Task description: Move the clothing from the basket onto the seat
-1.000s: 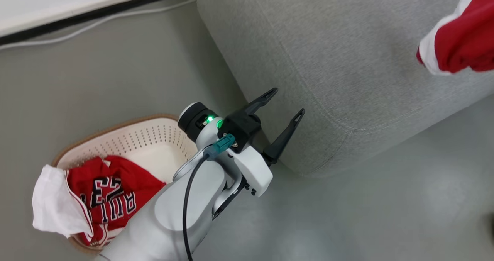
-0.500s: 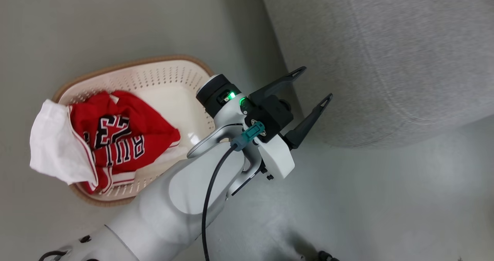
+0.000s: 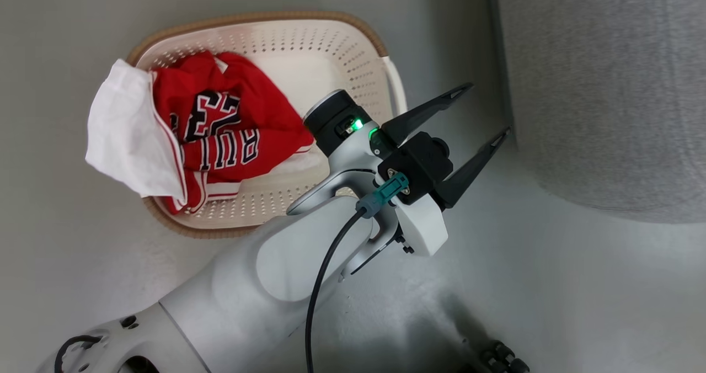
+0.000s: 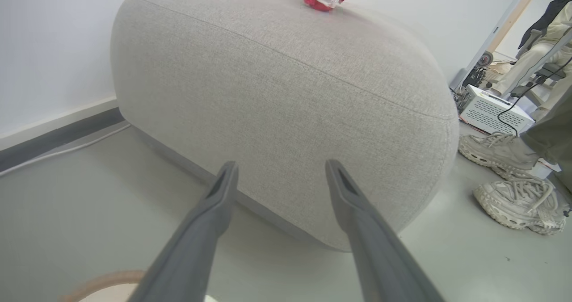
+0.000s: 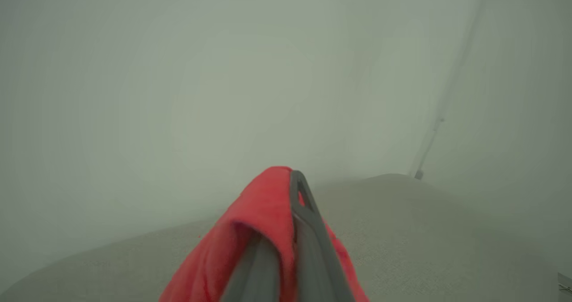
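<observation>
1. Head camera has swung since a second ago; I now see the whole basket [image 3: 265,19].
2. Left gripper [image 3: 486,110] spread wide, holding nothing; seat [image 3: 606,86] just ahead of its tips, jersey [image 3: 220,130] in basket behind its wrist.
3. Right gripper [image 5: 292,177] pinched tight on red garment [image 5: 263,203], over seat.

A smooth grey-green floor [image 3: 579,284] carries everything. Behind the left claw [image 3: 486,110], to its left, sits a cream perforated plastic basket with a brown woven-look rim [image 3: 259,19]. Just ahead of its fingertips stands a large light-grey fabric sofa [image 3: 606,86]. Off to its right rest a person's pale sneakers [image 4: 496,148].
</observation>
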